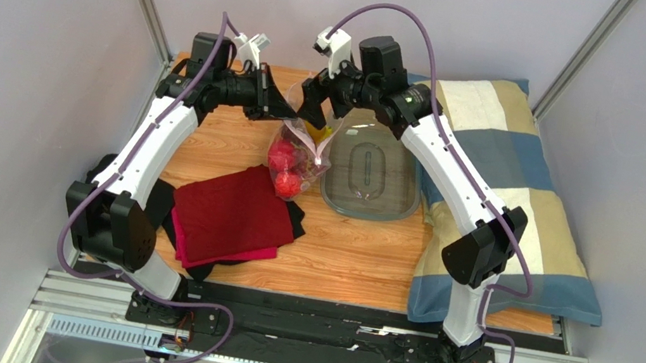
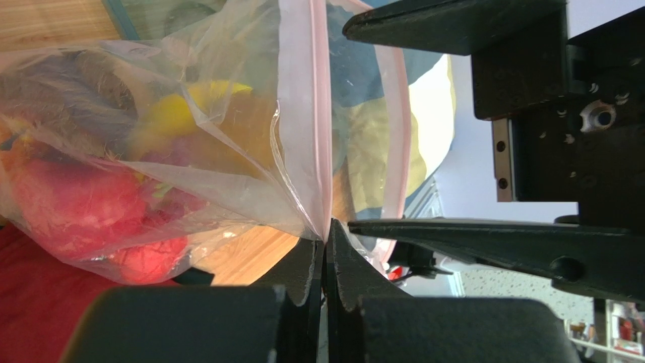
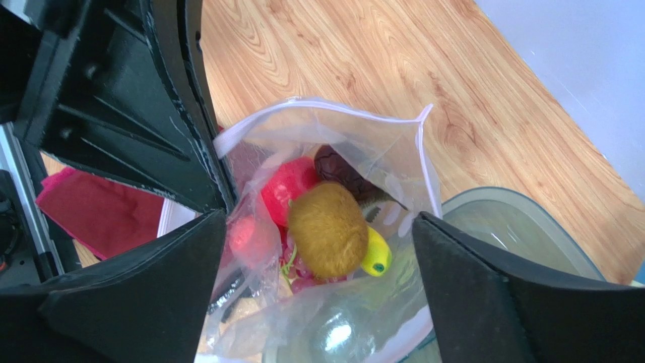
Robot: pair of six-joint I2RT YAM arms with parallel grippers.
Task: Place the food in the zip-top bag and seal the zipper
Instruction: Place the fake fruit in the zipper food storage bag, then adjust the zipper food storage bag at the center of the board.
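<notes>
White-shelled left arm (image 1: pixel 156 133) and right arm (image 1: pixel 450 162), black joints (image 1: pixel 480 248), looping purple cables (image 1: pixel 390 14), black wedge-fingered right gripper (image 3: pixel 318 218)

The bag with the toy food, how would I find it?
Start at the wooden table and look to its far middle. The zip-top bag is there, between the red cloth and the clear tub. Only it is crinkly, pink-edged and stuffed with colourful toy food.
</notes>
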